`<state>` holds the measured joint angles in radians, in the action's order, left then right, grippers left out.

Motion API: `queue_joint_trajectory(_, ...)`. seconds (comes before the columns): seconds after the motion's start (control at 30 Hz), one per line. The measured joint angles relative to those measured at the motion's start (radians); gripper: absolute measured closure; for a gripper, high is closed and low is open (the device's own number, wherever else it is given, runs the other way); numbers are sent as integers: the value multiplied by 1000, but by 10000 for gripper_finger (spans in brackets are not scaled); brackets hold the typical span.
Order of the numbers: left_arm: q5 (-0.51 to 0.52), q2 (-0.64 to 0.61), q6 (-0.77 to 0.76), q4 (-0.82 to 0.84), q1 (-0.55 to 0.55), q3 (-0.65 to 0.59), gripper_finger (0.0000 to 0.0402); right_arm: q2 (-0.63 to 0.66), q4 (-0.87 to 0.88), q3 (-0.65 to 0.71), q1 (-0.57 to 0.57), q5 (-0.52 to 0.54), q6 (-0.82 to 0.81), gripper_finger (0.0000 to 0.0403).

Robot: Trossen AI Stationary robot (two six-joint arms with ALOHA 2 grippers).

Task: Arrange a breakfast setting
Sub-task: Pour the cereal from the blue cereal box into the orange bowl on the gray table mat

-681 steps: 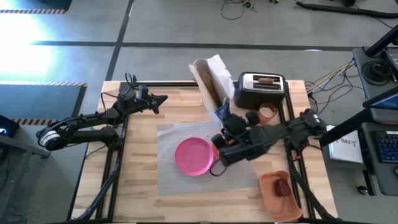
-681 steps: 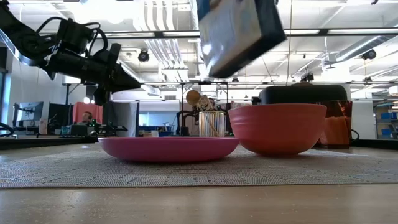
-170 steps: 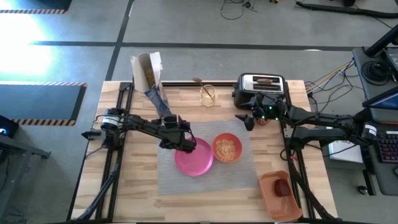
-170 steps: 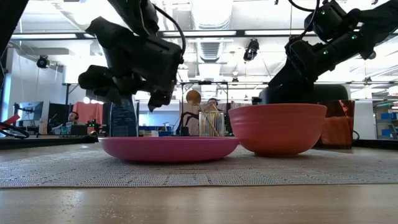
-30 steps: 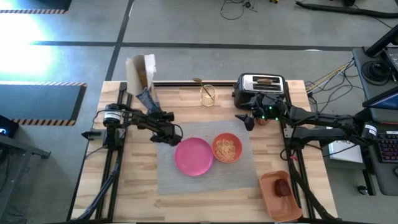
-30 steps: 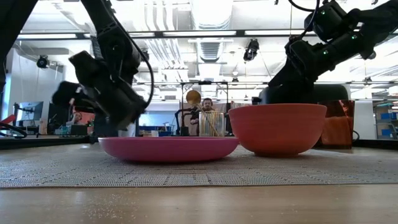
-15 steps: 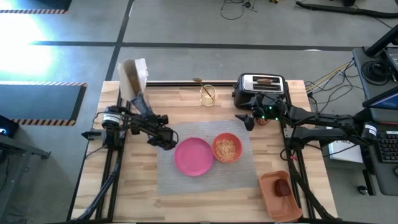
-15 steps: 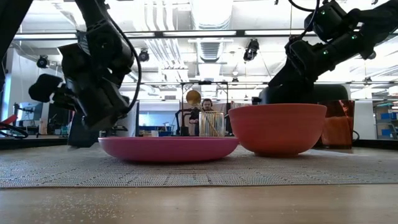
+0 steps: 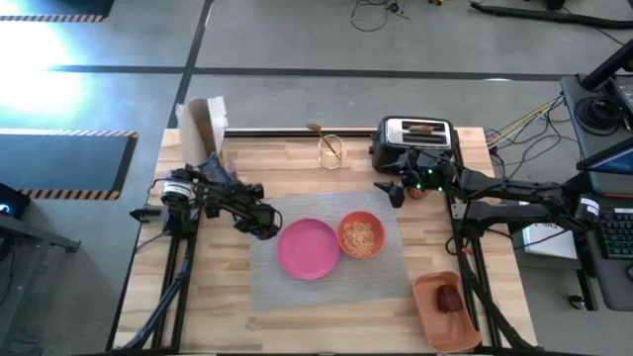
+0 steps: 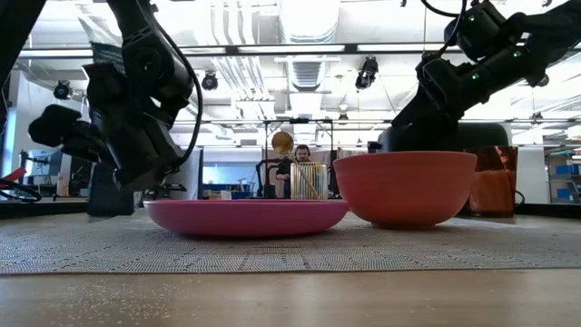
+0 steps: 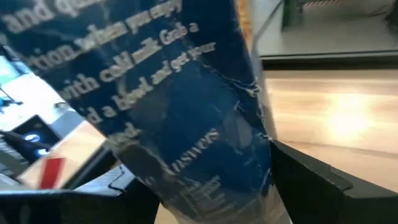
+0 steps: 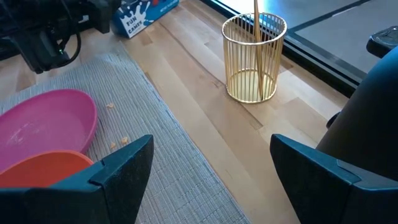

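Observation:
My left gripper (image 9: 220,173) is at the table's far left corner, opening around a blue cereal box (image 9: 203,129) with an open top. A pink plate (image 9: 309,247) and an orange bowl (image 9: 361,234) with cereal in it rest on the grey placemat (image 9: 326,287). By the toaster, my right gripper (image 9: 391,193) stands open with nothing between its fingers (image 12: 118,171). The right arm mostly hides the small orange cup (image 9: 423,194). The toast (image 9: 425,126) sticks out of the toaster. The apple (image 9: 450,297) lies in the orange tray. The wooden utensil (image 12: 256,25) stands in a wire holder. My left gripper has the box's lower part (image 11: 186,143) between its two fingers, one on each broad side. The fingers come level from the table's middle and point toward the far left corner. The box stands nearly upright, its bottom (image 10: 109,211) at the table top.
The black-and-silver toaster (image 9: 415,143) stands at the far right. The wire holder (image 9: 331,150) is at the far middle. The orange tray (image 9: 435,321) lies at the near right corner. Bare wood shows left of and in front of the placemat.
My left gripper has carried the cereal box toward the table's left edge, away from the pink plate. The box has come down, and its bottom now stands at the table top.

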<state>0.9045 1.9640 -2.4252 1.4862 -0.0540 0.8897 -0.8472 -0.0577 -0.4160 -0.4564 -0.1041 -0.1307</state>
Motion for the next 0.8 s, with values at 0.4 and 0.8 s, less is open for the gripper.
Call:
queue_joint_trajectory(0.4, -74, -10, 1, 57, 23, -58, 138, 0, 0, 0, 0, 0, 0, 92)
queue_joint_trajectory(0.8, 57, -10, 1, 1, 136, -109, 138, 0, 0, 0, 0, 0, 0, 92)
